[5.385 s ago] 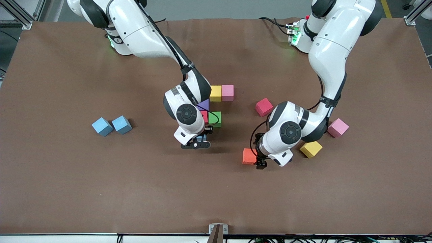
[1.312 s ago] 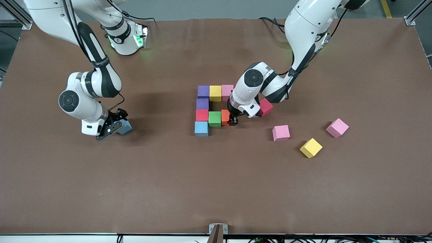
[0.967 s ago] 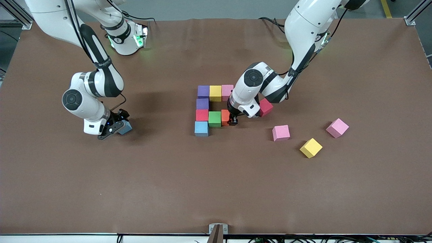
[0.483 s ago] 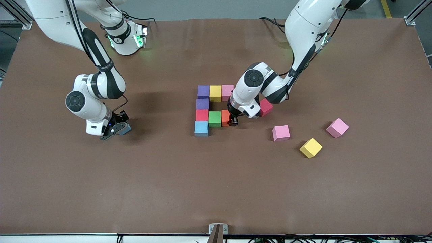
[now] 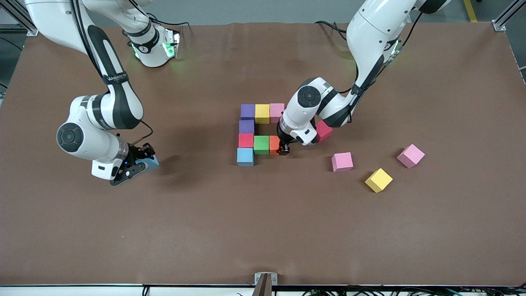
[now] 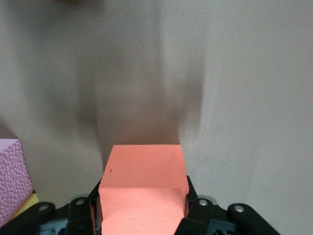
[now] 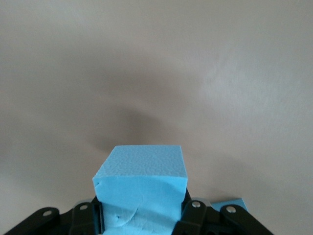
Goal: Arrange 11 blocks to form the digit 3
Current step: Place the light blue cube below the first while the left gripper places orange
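The right gripper point(image 5: 135, 164) is clamped on a blue block point(image 7: 141, 188) above the table point(image 5: 205, 230), well toward the right arm's end; the unfinished digit 3 point(image 5: 254, 131) lies toward the left arm; there the left gripper point(image 5: 282, 149) grips the orange block point(image 6: 144, 188) beside the green block point(image 5: 261, 144).

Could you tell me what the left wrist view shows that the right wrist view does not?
Only the left wrist view: the left gripper shut on the orange block, with pink and yellow blocks at the edge. Only the right wrist view: the right gripper shut on a blue block, another blue block's corner beside it. Both: brown table.
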`<action>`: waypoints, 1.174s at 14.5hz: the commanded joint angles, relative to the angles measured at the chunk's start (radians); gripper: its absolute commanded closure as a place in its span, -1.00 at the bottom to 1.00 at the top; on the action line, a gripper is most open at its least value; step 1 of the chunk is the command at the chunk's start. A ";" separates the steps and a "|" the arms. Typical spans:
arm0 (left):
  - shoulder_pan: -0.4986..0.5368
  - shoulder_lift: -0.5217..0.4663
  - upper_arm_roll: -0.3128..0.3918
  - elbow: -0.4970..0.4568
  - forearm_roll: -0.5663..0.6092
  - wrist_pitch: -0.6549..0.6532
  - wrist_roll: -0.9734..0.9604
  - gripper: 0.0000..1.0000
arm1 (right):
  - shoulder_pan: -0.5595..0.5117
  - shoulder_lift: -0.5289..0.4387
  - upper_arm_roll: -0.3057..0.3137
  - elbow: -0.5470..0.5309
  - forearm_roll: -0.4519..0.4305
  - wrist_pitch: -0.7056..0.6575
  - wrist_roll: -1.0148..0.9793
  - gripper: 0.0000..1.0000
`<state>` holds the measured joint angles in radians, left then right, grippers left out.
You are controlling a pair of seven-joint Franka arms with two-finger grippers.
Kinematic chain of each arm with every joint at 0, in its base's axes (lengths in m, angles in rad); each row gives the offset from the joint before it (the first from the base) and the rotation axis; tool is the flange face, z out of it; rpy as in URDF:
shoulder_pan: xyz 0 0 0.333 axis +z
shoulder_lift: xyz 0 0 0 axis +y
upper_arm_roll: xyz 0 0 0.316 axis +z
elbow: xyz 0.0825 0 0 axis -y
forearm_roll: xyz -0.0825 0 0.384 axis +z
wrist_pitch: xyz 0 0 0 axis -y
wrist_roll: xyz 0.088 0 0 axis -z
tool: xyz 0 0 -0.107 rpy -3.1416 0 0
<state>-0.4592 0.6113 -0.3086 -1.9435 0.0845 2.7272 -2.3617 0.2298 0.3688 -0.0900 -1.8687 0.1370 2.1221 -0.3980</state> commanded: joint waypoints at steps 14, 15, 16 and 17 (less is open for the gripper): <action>0.007 0.012 0.005 0.035 0.072 -0.007 -0.011 -1.00 | 0.316 0.484 0.004 0.583 0.029 -0.016 0.674 0.38; 0.005 -0.004 0.003 0.038 0.073 -0.024 -0.013 -1.00 | 0.327 0.501 0.004 0.597 0.027 -0.002 0.701 0.38; 0.008 -0.025 0.000 0.041 0.073 -0.044 -0.014 -1.00 | 0.338 0.518 0.004 0.612 0.029 0.005 0.750 0.38; 0.014 -0.056 -0.003 0.041 0.070 -0.073 -0.014 -1.00 | 0.348 0.534 0.004 0.624 0.029 0.022 0.777 0.38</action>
<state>-0.4531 0.6206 -0.3066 -1.9017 0.1366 2.7163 -2.3617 0.5572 0.8551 -0.0806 -1.3016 0.1537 2.1293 0.3152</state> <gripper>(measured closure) 0.000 0.463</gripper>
